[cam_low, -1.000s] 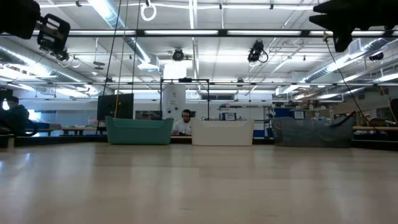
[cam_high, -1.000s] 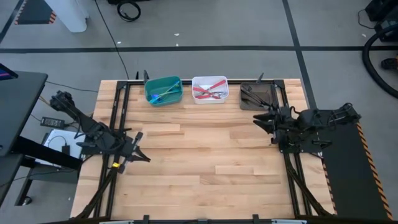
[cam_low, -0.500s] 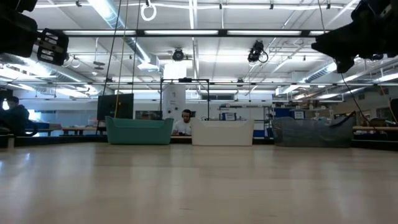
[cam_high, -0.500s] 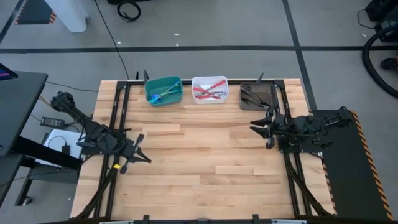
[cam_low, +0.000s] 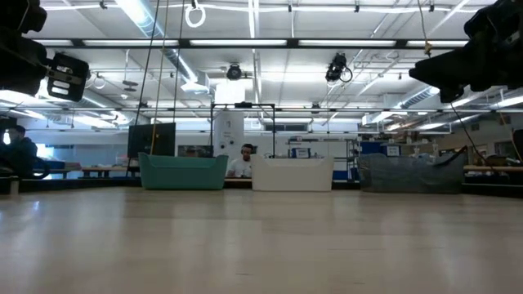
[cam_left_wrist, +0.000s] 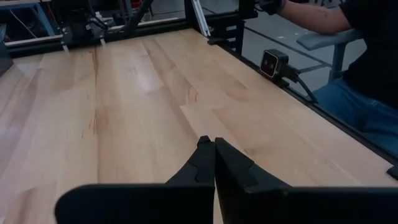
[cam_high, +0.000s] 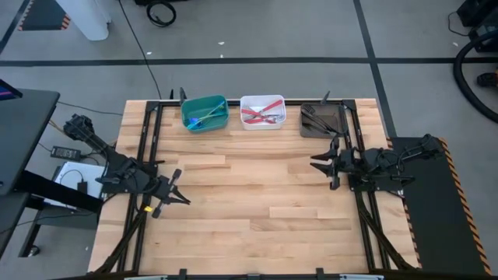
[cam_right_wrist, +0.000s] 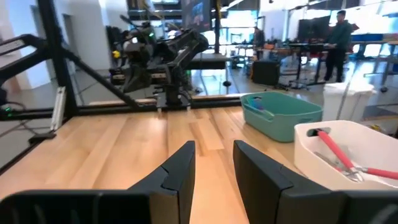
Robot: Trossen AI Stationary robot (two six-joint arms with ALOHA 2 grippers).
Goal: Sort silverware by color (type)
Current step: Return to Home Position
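Observation:
The silverware lies sorted in three bins along the table's far edge. Blue-teal forks [cam_high: 201, 117] are in the teal bin [cam_high: 220, 123], red-handled forks [cam_high: 261, 111] in the white bin [cam_high: 262, 126], and dark forks [cam_high: 315, 117] in the brown bin [cam_high: 320, 132]. My left gripper [cam_high: 177, 190] hangs shut over the table's left side [cam_left_wrist: 209, 142], holding nothing. My right gripper [cam_high: 317, 163] is open above the table's right side, near of the brown bin. Its fingers [cam_right_wrist: 212, 149] point toward the left arm, with the teal bin [cam_right_wrist: 283, 112] and the red forks [cam_right_wrist: 339, 155] beside them.
Bare wooden boards fill the table's middle and near half [cam_high: 249, 202]. Black frame rails [cam_high: 148, 140] run along both sides. A small camera [cam_left_wrist: 273, 62] sits at the table's edge, and a seated person's leg [cam_left_wrist: 354, 106] shows just beyond it.
My right gripper has come lower near the brown bin, staying open. My left gripper has sunk slightly over the same spot. The forks and bins have not moved.

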